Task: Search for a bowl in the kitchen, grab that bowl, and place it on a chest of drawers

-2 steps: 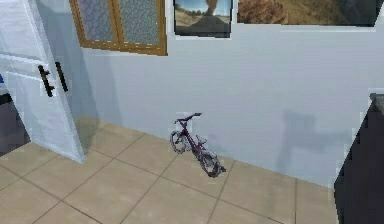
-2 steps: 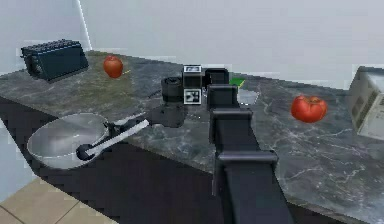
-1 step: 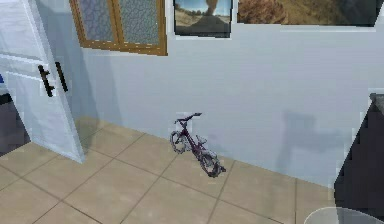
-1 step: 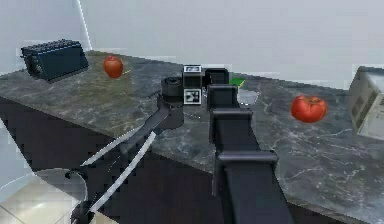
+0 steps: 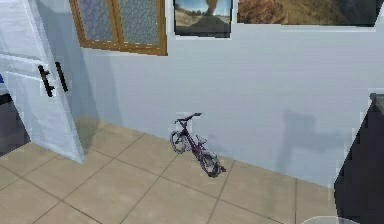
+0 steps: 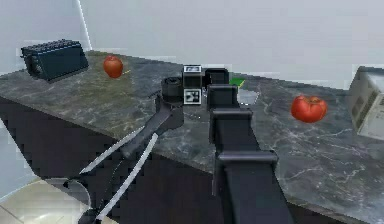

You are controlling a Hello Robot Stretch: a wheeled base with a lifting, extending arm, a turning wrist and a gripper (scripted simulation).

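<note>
In the arm side view the dark arm bar [image 6: 240, 160] rises from the bottom edge in front of a dark marble counter [image 6: 60, 95]. Two white marked squares [image 6: 195, 96] stand at its far end. Left of them is the gripper's dark body [image 6: 170, 103], and the gripper [image 6: 100, 190] slants down-left with thin fingers [image 6: 130, 155] across the counter's dark front. A pale rounded thing [image 6: 40, 200] lies in the bottom left corner at the fingers' far end. I cannot tell whether the gripper holds anything.
On the counter stand a black toaster [image 6: 55, 58], a red apple [image 6: 114, 66], a red fruit [image 6: 309, 108], a small green-and-grey thing [image 6: 241, 90] and a pale appliance [image 6: 371, 100]. The forward view has a white door [image 5: 35, 75], a small purple bicycle [image 5: 197, 145] on tiled floor, a window [image 5: 120, 22] and dark furniture [image 5: 365, 160].
</note>
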